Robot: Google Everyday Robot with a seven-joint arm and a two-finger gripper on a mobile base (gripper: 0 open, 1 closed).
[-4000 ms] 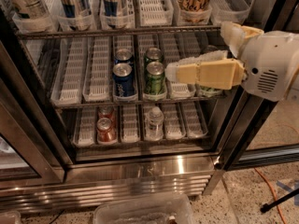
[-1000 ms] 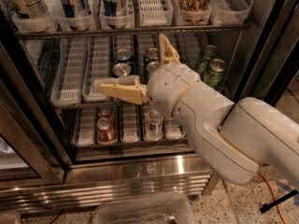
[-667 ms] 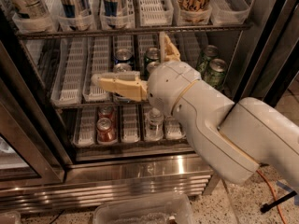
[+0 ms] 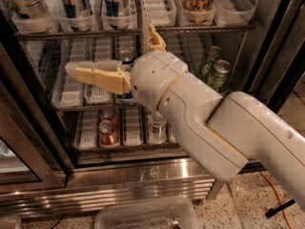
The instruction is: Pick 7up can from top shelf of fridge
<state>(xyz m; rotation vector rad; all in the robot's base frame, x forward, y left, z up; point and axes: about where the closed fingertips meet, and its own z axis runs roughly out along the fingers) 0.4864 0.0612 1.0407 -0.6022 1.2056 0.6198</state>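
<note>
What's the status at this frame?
Hand open, empty, in front of the middle rack. 7up can untouched, far right on middle shelf. Nothing blocking it.

The white arm [image 4: 228, 132] reaches in from the lower right, its thick forearm rising leftward to a rounded wrist [image 4: 155, 78]. The gripper [image 4: 110, 47] sits ahead of that wrist, before the left-centre of the fridge [image 4: 143, 175] front. Its tan fingers [image 4: 97, 76] are spread wide: one lies level pointing left, the other juts upward.
</note>
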